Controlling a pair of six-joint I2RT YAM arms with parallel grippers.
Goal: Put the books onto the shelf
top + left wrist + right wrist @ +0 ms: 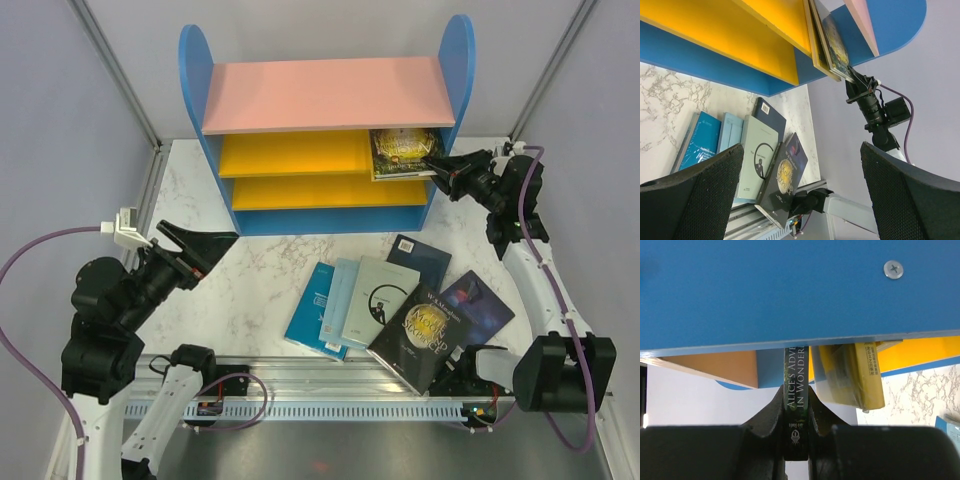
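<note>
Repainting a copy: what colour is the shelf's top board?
The top board is pink, clearest in the top external view.

**top external:** you look steeply down from above and behind the arm bases, taking in the whole table [260, 270] and the shelf [320, 95] at its far side.
**left wrist:** you look low and tilted across the table, past the spread fingers [695, 200] of the left gripper [800, 200], toward the shelf's right end and the right arm [875, 112].
**right wrist:** you sit close against the blue side panel [790, 290], just behind the right gripper [796, 412].
**overlap:** all three views share the dark green book [795, 385] at that end; the first two also share the loose books [400, 300].
</note>
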